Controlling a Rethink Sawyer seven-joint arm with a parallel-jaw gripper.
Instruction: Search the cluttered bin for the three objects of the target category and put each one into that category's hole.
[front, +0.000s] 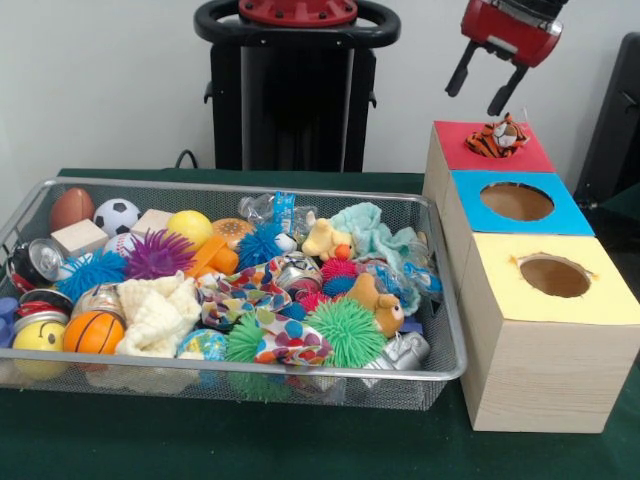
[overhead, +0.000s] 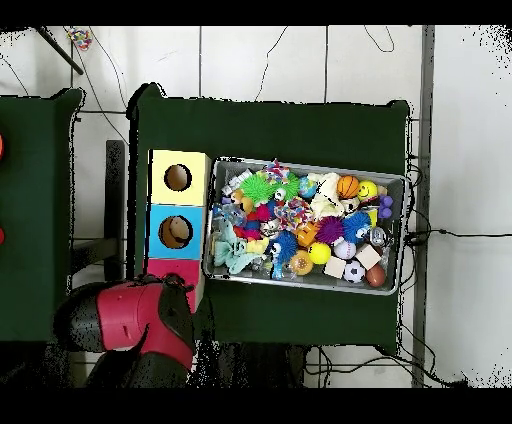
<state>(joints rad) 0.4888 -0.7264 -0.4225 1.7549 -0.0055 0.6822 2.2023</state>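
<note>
The round orange black-striped tiger (front: 498, 137) sits on the red top of the far wooden box (front: 470, 150), over its hole, which it hides. My gripper (front: 477, 98) hangs just above and left of the tiger, open and empty. The silver wire-mesh bin (front: 150, 381) is full of toys. The yellow duck (front: 325, 240) lies near the bin's back middle. The brown teddy bear (front: 379, 304) lies at its front right. In the overhead view my red arm (overhead: 150, 320) covers most of the red box (overhead: 172, 268), and the gripper and tiger are hidden.
A blue-topped box (front: 470, 190) and a yellow-topped box (front: 500, 270), each with an open round hole, stand in a row nearer than the red one. The bin (overhead: 300, 284) also holds spiky pom balls (front: 350, 330), an orange basketball (front: 93, 333), cans and blocks.
</note>
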